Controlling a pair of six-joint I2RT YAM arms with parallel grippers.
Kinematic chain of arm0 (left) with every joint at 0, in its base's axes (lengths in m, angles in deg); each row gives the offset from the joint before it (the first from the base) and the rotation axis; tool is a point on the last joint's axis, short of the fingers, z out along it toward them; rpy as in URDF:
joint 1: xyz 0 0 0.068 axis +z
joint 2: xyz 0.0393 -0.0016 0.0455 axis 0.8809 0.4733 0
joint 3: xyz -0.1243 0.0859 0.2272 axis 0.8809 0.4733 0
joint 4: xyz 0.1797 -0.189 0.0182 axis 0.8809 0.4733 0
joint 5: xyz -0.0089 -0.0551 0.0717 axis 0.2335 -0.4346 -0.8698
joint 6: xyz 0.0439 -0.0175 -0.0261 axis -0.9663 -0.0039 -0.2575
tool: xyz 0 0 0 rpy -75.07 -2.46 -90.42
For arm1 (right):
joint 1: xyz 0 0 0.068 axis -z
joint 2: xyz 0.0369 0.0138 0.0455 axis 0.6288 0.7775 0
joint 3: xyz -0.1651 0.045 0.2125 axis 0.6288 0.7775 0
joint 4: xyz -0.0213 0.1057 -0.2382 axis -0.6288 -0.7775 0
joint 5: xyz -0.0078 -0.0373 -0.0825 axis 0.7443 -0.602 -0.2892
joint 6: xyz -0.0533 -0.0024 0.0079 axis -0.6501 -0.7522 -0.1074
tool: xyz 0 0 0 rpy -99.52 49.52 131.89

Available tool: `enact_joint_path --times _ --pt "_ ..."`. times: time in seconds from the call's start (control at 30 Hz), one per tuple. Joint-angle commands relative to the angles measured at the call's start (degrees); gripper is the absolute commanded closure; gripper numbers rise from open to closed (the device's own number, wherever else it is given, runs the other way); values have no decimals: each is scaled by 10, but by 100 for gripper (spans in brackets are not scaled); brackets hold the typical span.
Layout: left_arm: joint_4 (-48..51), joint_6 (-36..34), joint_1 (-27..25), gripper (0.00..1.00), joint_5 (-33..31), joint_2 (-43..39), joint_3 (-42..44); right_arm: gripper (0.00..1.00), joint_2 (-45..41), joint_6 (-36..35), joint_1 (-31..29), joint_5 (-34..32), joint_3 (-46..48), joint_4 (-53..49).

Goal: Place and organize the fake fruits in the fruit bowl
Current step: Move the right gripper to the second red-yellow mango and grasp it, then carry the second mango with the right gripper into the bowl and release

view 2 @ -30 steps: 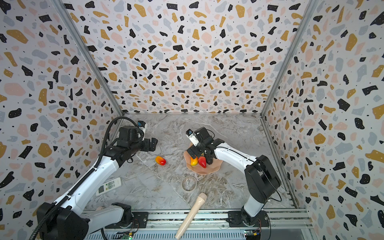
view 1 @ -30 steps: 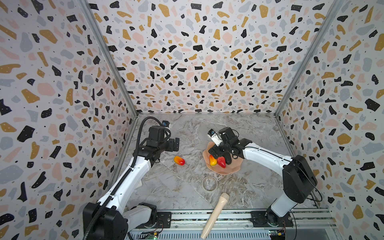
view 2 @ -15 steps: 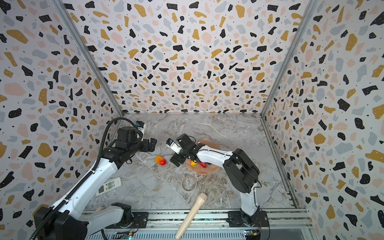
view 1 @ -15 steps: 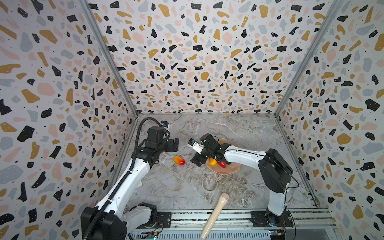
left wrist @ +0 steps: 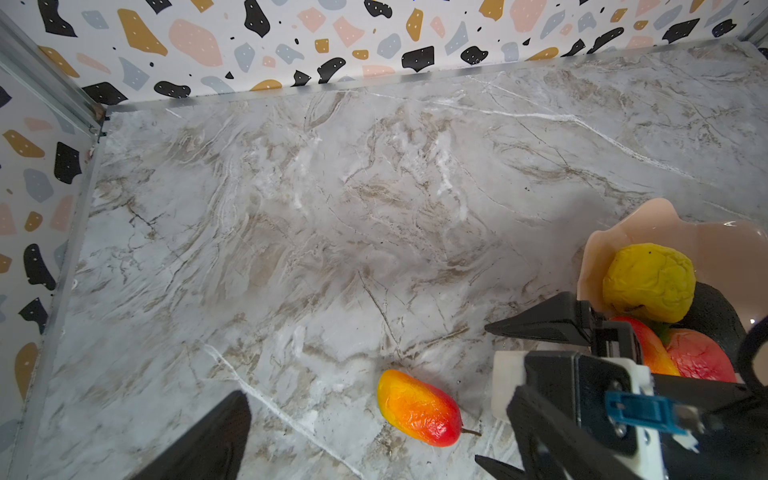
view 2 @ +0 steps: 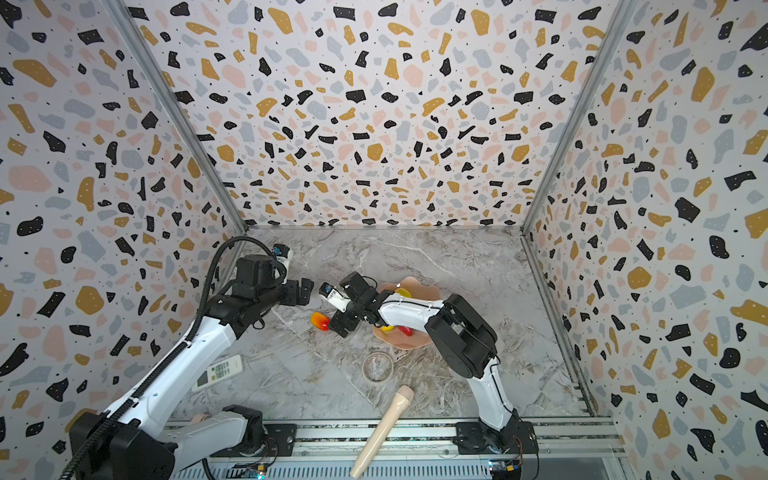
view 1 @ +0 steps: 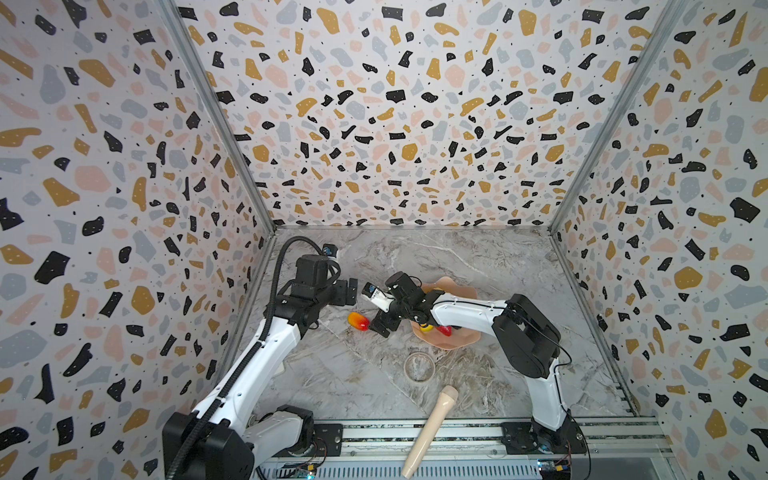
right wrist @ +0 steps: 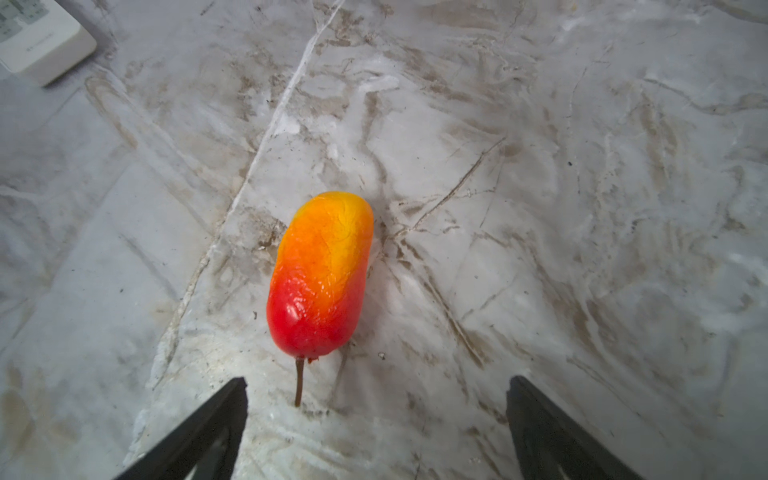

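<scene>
The right gripper hung low over the marble table with its jaws spread wide and nothing between them, lined up with the long axis of the one mango outside the bowl. The mango's stalk end pointed back toward the gripper. In both top views this mango lay on the table at 9 o'clock from the fruit bowl, with the fingertips just beside it at its 3 o'clock.

It looked like light hollow plastic. Its skin was glossy and wrinkled, so probably slippery and slightly yielding, and the rounded body seemed likely to roll. The safest hold seemed to be across the narrow middle, one finger on each long flank, with a moderate squeeze.

The right arm reached in from 3 o'clock, its forearm low and nearly level across the bowl, its elbow raised at about 4 o'clock from the bowl.

The left gripper sat raised at 11 o'clock from the mango, empty. Both fingers showed in its wrist view, wide apart, so its jaws read as apart.

The bowl held the lemon, the avocado, a second mango and what looked like the strawberry.
</scene>
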Motion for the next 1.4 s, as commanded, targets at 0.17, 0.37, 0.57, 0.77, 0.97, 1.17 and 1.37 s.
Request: enact_joint_path --times 0.17,0.37,0.57,0.77,0.97,1.17,1.37 --pt "-17 -9 0 0 -2 -1 4 5 31 8 -14 54 -45 35" --pt "-18 -8 0 0 0 2 3 12 86 28 -18 69 -95 41" --pt "-17 -10 0 0 -3 2 2 30 121 41 -19 62 -130 35" --pt "-19 -13 0 0 -4 6 2 62 101 36 -18 50 -115 25" --pt "-24 -12 0 0 -3 9 5 80 -3 40 -6 52 -25 51" --pt "-27 -13 0 1 0 17 5 87 -139 51 27 39 89 57" --pt "-32 -13 0 0 4 17 5 87 -265 79 111 -46 192 24"
